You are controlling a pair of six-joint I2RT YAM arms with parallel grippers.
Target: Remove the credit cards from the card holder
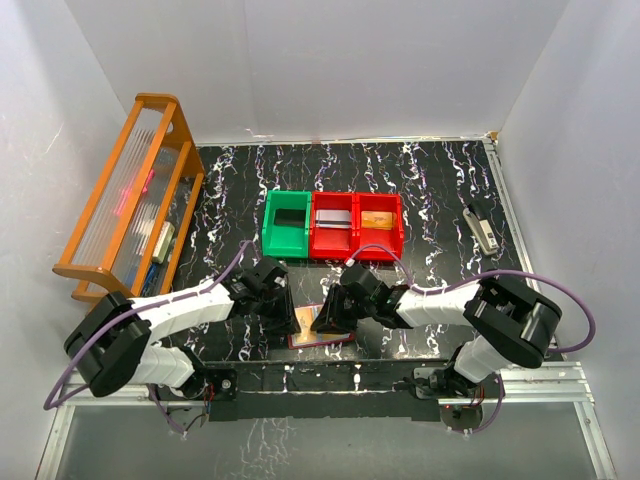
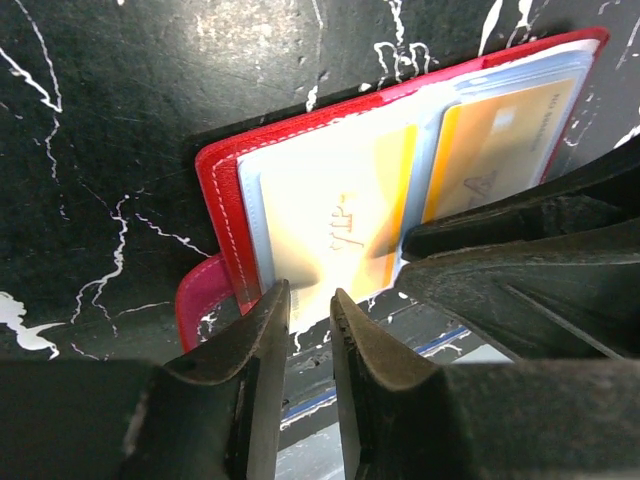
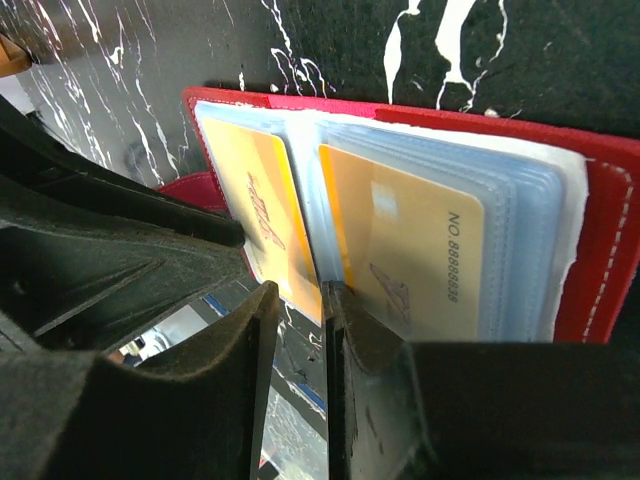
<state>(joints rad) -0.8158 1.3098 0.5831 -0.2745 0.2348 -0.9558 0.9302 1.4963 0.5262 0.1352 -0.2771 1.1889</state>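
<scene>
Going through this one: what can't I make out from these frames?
- Left wrist: fingers of the left gripper hide whether it pinches a credit card or only the sleeve.
- Right wrist: same for the right gripper.
- Top view: card holder mostly covered by both grippers; card count unreadable.

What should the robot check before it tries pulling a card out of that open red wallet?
1. Card holder lying open on the table: ok.
2. Credit cards in sight, two gold ones inside the clear sleeves: ok.
3. Left gripper lined up at the near edge of the VIP card: ok.
4. Left gripper pinching the card itself, not only its sleeve: cannot tell.
5. Right gripper holding anything near the middle fold: cannot tell.
6. The two grippers apart from each other: cannot tell; they sit very close side by side.
</scene>
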